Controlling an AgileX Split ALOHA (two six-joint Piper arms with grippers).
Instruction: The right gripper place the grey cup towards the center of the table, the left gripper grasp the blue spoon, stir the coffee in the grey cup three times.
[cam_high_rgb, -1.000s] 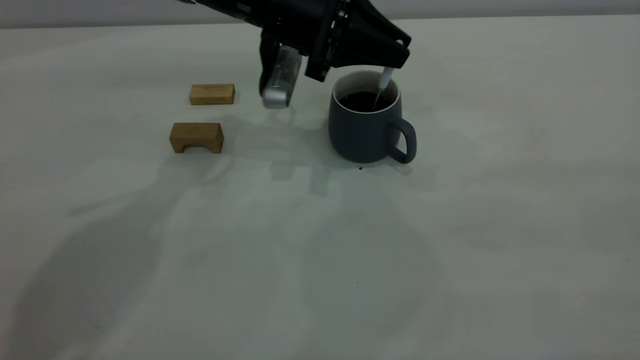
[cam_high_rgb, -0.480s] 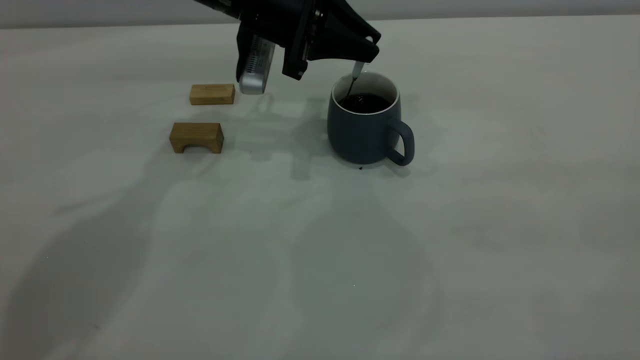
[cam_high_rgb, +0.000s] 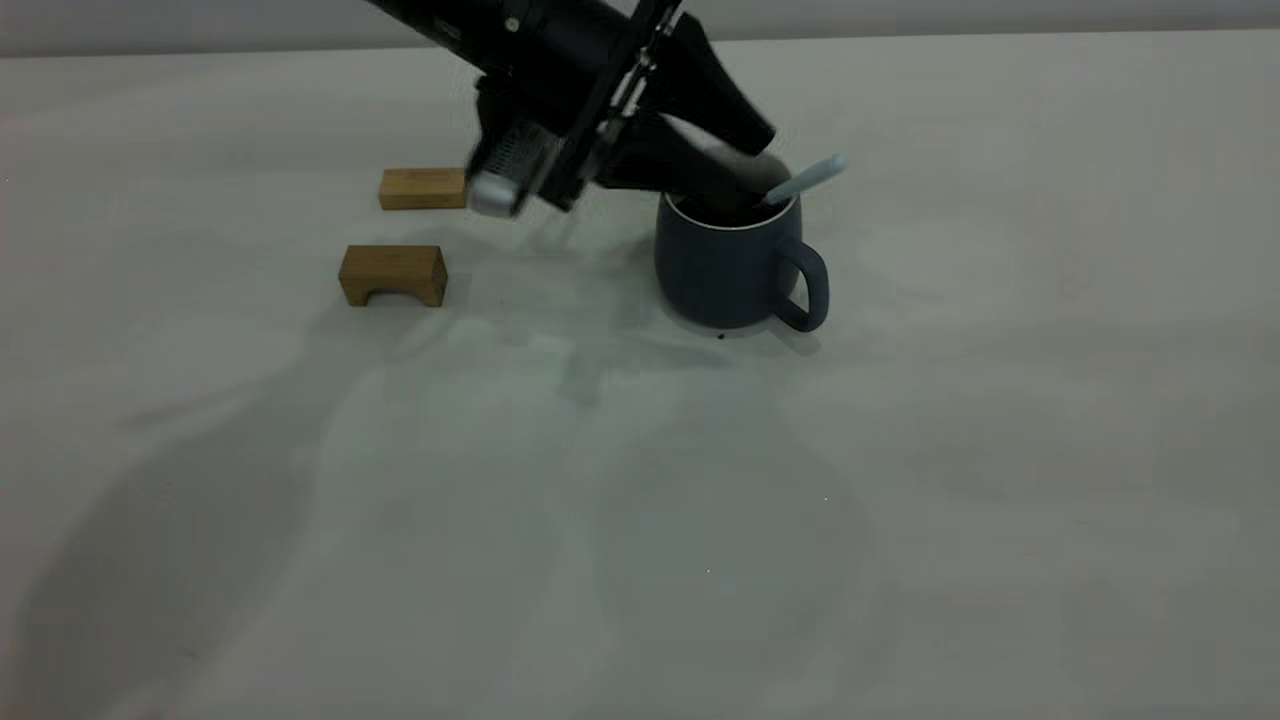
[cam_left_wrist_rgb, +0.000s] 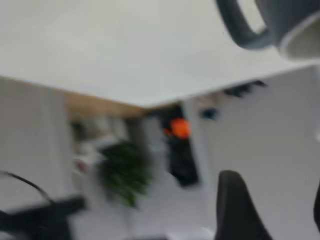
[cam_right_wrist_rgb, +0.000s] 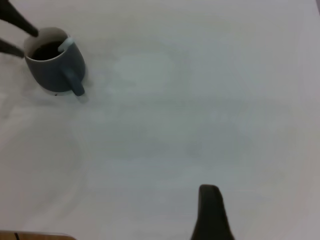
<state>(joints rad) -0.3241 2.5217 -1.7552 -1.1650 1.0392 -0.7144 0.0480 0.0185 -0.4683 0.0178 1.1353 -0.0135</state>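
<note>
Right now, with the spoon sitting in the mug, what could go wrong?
1. The left claw is open with its fingertips right at the rim of the grey cup. Pulling away carelessly could clip the rim and slosh the coffee.
2. The blue spoon appears ungripped. It leans on the rim with its handle overhanging, so a bump could flip it out and fling drops onto the table.

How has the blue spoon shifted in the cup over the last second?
Yes. The blue spoon stood nearly upright before; now it leans over the grey cup rim, on the handle side, away from the wooden blocks.
</note>
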